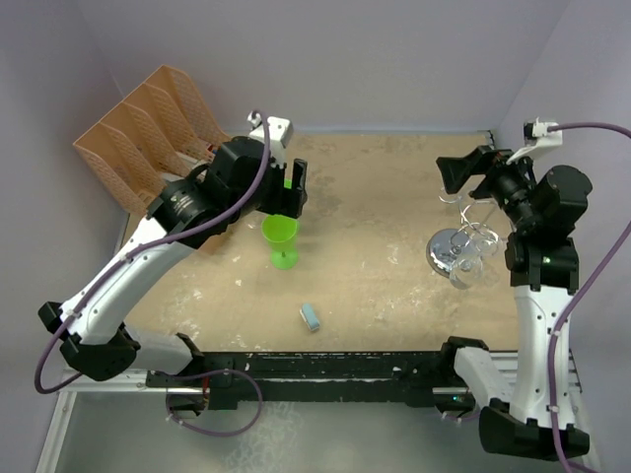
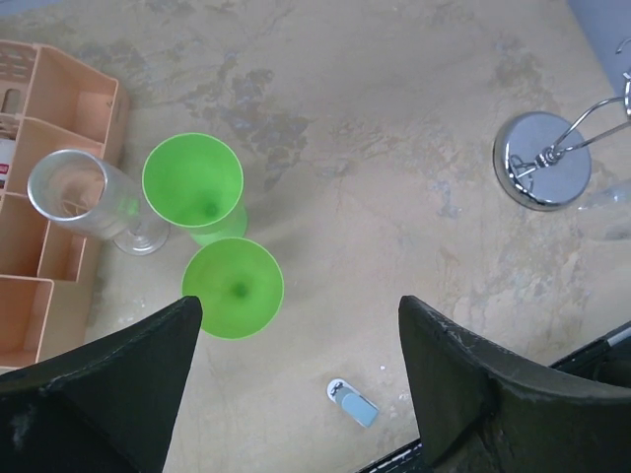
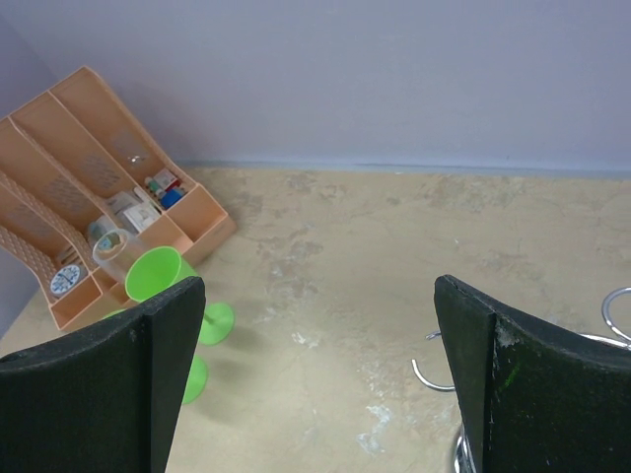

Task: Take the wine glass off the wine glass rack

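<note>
Left pincer [image 2: 301, 330] gapes above green glasses [image 2: 233, 288]; open tabletop [image 2: 394, 197] stretches to the rack [image 2: 542, 160].

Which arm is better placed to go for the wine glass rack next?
Right, most likely. The right gripper, jaws open, hovers just beyond the wine glass rack. The left gripper is across the table, above a green glass.

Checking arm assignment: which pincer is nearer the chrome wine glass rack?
Right. The right pincer hovers just behind the wine glass rack; the left pincer is far off to the left, above the green glasses.
</note>
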### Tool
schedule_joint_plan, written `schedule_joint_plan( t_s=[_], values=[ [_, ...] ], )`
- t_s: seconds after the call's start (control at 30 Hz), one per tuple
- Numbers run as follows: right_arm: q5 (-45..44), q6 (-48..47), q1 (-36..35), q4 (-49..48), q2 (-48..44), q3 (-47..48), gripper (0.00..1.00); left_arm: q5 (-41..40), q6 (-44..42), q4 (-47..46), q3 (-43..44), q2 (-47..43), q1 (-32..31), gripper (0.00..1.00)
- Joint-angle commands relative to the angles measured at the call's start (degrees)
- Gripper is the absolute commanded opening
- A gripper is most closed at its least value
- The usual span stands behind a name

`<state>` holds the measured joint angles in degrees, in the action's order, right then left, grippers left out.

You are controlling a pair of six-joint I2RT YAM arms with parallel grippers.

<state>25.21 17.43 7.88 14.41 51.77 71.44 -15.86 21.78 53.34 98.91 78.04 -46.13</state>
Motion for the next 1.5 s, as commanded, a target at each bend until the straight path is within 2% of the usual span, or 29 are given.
schedule_joint_plan(
  t_s=[0.0,0.37,0.53,0.73,0.8,0.9,1.03,1.1,1.2,1.47],
  values=[
    [-0.5,-2.6,-0.1,-1.1,-3.5,0.7,1.00,-0.9,-1.8,-6.4,1.0,-4.6,0.3,0.79],
    [-5.3,-4.9,-0.1,0.7,-12.6,-3.5,1.00,-2.6,-3.3,-24.2,-8.9,-14.0,0.3,0.80],
    [-11.9,-6.6,-0.6,6.0,-12.1,-0.7,1.00,-3.8,-3.9,-30.8,-13.8,-16.9,0.3,0.80],
    [-15.3,-4.7,-0.7,10.1,-10.8,-0.7,1.00,-4.7,-5.5,-34.6,-21.8,-22.5,0.3,0.80],
    [-15.5,-3.8,-0.7,12.0,-10.2,-0.4,1.00,-5.3,-6.0,-35.4,-24.0,-24.4,0.4,0.84],
    [-15.7,-1.3,-0.7,16.0,-10.2,0.2,1.00,-5.9,-5.4,-37.7,-27.2,-27.2,0.3,0.92],
    [-23.5,5.6,-0.7,19.8,-12.8,0.2,1.00,-3.4,-4.6,-39.5,-30.0,-28.9,1.0,0.99],
    [-31.1,9.3,-0.7,22.1,-14.4,-0.4,1.00,-3.0,-4.4,-39.4,-30.0,-28.8,1.0,1.00],
    [-37.6,13.6,-0.7,24.9,-16.5,-1.6,1.00,-2.5,-4.1,-39.4,-30.1,-29.4,1.1,1.00],
    [-44.4,20.7,-0.7,28.1,-17.3,-6.8,1.00,-2.3,-4.2,-39.9,-31.0,-30.1,1.0,1.00]
  ],
)
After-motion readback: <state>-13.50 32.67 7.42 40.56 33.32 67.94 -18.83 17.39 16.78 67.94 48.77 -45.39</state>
